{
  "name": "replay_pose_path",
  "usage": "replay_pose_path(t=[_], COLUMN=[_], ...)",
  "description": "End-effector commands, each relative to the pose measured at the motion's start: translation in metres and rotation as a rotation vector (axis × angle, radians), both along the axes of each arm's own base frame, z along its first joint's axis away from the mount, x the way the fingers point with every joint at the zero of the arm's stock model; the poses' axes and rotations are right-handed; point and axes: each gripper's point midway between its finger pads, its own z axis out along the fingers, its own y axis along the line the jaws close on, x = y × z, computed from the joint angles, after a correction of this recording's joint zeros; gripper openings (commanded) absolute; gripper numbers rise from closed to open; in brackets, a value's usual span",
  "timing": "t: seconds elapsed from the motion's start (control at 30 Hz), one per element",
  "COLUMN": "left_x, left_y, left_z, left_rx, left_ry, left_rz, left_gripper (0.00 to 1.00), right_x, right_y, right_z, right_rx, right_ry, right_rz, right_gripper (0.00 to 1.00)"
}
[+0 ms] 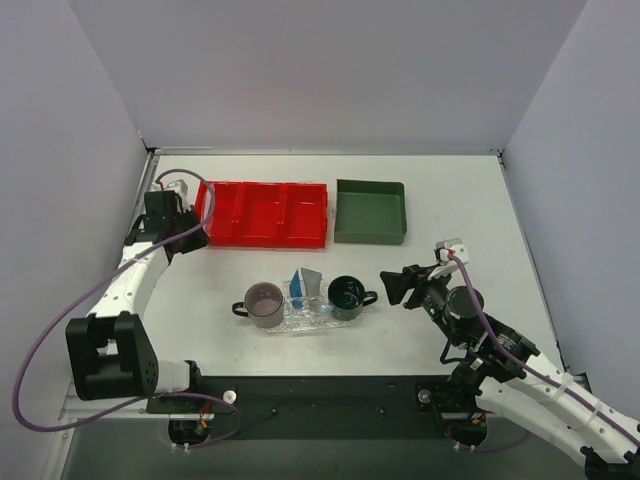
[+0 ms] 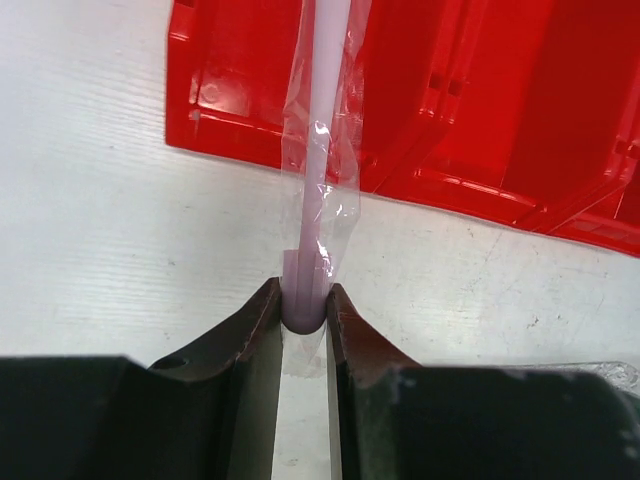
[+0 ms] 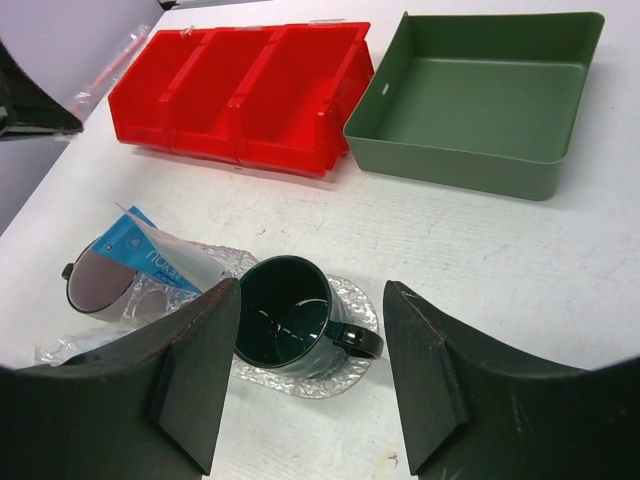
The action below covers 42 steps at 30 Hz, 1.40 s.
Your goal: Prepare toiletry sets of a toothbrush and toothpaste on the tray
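Left end effector clamped on wrapped pale stick above white table; right apart.

The red bin at the far edge of the tabletop is seen to be of glossy, smooth, slightly see-through plastic; the green bin beside it is formed of matt, opaque plastic; the tabletop is shown white and matt, faintly scuffed; the tray is made of clear, bumpy plastic; the dark green mug on it is finished shiny and smooth; the stick is smooth and pale, sheathed in a crinkled, glossy clear wrapper; the fingers of the left gripper are finished in dark, dull plastic.
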Motion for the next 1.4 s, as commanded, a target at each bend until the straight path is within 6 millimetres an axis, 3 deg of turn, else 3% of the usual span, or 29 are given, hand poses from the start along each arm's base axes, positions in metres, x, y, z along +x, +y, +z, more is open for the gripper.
replay_pose_path(t=[0.0, 0.17, 0.2, 0.33, 0.37, 0.4, 0.5, 0.53, 0.63, 0.73, 0.77, 0.97, 1.2, 1.37], left_x=[-0.014, -0.047, -0.053, -0.08, -0.095, -0.099, -0.126, -0.134, -0.162, -0.194, -0.207, -0.239, -0.268, -0.279], left_y=[0.015, 0.013, -0.001, -0.019, -0.019, -0.017, -0.031, -0.044, -0.057, -0.061, -0.06, -0.072, -0.083, -0.086], left_z=[0.045, 0.083, 0.088, 0.112, 0.107, 0.114, 0.116, 0.117, 0.117, 0.112, 0.114, 0.127, 0.115, 0.126], left_rx=[0.06, 0.203, 0.216, 0.263, 0.283, 0.3, 0.314, 0.306, 0.275, 0.313, 0.346, 0.242, 0.155, 0.103], left_ry=[-0.135, -0.165, -0.166, -0.168, -0.113, -0.113, -0.065, -0.063, 0.01, 0.131, 0.167, 0.216, 0.302, 0.253], left_rz=[0.087, 0.089, 0.044, -0.012, -0.031, -0.016, -0.067, -0.118, -0.17, -0.248, -0.284, -0.352, -0.493, -0.594], left_gripper=[0.0, 0.0, 0.0, 0.0, 0.0, 0.0, 0.0, 0.0, 0.0, 0.0, 0.0, 0.0, 0.0, 0.0], right_x=[0.004, 0.005, 0.006, 0.011, 0.013, 0.017, 0.024, 0.031, 0.042, 0.047, 0.052, 0.057, 0.059, 0.06], right_y=[-0.005, -0.007, -0.007, -0.012, -0.014, -0.016, -0.016, -0.023, -0.031, -0.034, -0.046, -0.064, -0.068, -0.07], right_z=[0.015, 0.015, 0.018, 0.018, 0.017, 0.017, 0.015, 0.02, 0.023, 0.025, 0.023, 0.012, 0.008, 0.006], right_rx=[0.004, -0.042, -0.046, -0.113, -0.139, -0.158, -0.178, -0.165, -0.132, -0.089, -0.08, -0.027, -0.005, -0.002], right_ry=[-0.037, -0.027, -0.031, -0.031, -0.032, -0.022, 0.002, 0.0, 0.016, 0.038, 0.048, 0.094, 0.117, 0.121], right_rz=[-0.021, -0.022, -0.021, -0.037, -0.037, -0.047, -0.036, -0.063, -0.065, -0.045, -0.083, -0.121, -0.119, -0.125], right_gripper=[0.54, 0.55, 0.56, 0.63, 0.64, 0.65, 0.67, 0.67, 0.69, 0.7, 0.7, 0.71, 0.7, 0.7])
